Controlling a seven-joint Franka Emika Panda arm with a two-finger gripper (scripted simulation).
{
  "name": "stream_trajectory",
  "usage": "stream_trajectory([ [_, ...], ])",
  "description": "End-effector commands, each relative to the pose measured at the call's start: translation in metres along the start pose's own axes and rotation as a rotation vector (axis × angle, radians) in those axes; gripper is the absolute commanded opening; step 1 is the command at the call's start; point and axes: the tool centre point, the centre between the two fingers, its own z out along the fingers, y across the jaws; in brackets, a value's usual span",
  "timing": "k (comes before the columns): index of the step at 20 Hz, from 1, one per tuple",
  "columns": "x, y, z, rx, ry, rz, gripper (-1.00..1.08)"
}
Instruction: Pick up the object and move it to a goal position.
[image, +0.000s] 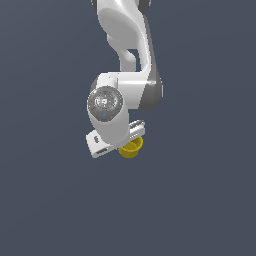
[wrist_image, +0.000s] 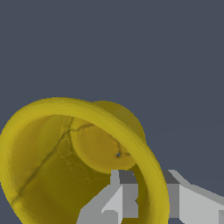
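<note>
The object, a small mustard-yellow cup (image: 131, 149), hangs just under the white hand of the arm in the exterior view. My gripper (image: 128, 142) is shut on it, and the hand hides most of the fingers there. In the wrist view the cup (wrist_image: 57, 157) is very close and tilted, its open mouth and inner bottom facing the camera. My gripper (wrist_image: 148, 197) pinches the cup's wall at the rim, with one grey finger (wrist_image: 124, 194) inside the cup and the other outside it.
Only a uniform dark blue-grey background surrounds the arm and cup in both views. The white arm (image: 127, 45) comes down from the exterior view's top. No goal marker or other object shows.
</note>
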Motion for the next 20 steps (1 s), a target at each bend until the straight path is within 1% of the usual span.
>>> stream_trajectory([
  [1,-0.006,-0.020,-0.023,-0.003,0.002,-0.001,-1.00],
  [20,-0.055,-0.168,-0.191,-0.004,0.002,-0.002,-1.00],
])
